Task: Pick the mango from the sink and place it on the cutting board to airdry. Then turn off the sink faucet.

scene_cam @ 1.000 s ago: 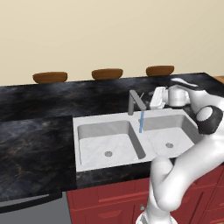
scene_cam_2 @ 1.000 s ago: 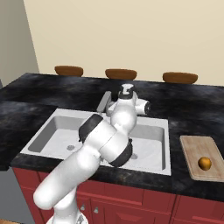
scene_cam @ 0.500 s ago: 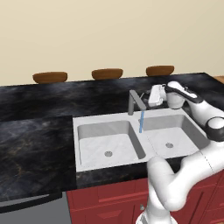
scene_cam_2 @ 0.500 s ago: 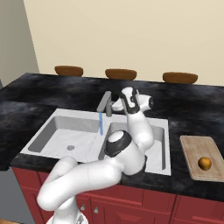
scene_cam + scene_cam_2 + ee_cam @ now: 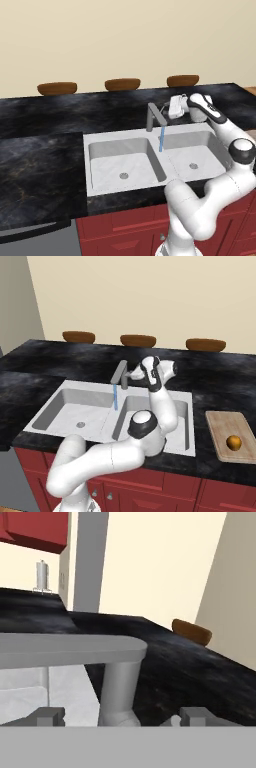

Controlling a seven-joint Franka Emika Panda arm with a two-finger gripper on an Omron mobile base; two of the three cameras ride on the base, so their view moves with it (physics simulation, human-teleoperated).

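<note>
The gripper (image 5: 169,107) has closed in on the sink faucet (image 5: 156,116) over the last second: a second ago the hand hung off to the right of the faucet, above the right basin's back rim, and half a second ago it was already nearer. Now, in the left base view, it sits just beside the thin lever handle at the faucet's top. In the right base view the gripper (image 5: 136,374) likewise reaches leftward to the faucet (image 5: 120,375), and before, the hand was already close by the post.

In the hand view the jaws stand apart, their two dark tips rising at the bottom on either side of the faucet's round upright stem (image 5: 118,692), with the flat grey spout (image 5: 70,650) stretching across just above them. Whether the tips touch the metal cannot be told.

Water (image 5: 161,139) runs as before, a thin blue stream falling from the spout toward the divider of the sink (image 5: 107,145).

The mango (image 5: 233,442) lies unmoved on the cutting board (image 5: 224,425), which rests on the black tabletop (image 5: 45,358) to the right of the sink (image 5: 60,401). Three brown bowl-like shapes (image 5: 138,340) line the tabletop's far edge, as earlier.
</note>
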